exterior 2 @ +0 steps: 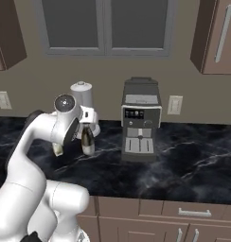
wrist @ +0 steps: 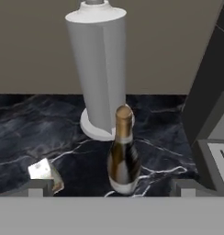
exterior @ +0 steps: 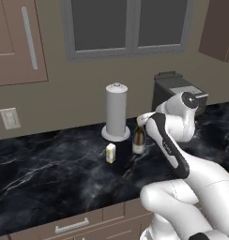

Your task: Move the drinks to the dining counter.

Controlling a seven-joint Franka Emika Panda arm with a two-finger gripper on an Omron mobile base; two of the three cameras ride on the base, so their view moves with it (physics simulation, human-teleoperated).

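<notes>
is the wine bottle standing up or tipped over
Upright. The wine bottle stands on its base on the black counter, neck pointing straight up, just in front of the paper-towel holder.

My arm [exterior: 182,164] rises from the lower right of the left base view, bends at the elbow and reaches toward frame centre. My gripper [wrist: 111,186] hangs wide open, fingertips [wrist: 36,188] spread at the hand view's bottom corners.
</notes>
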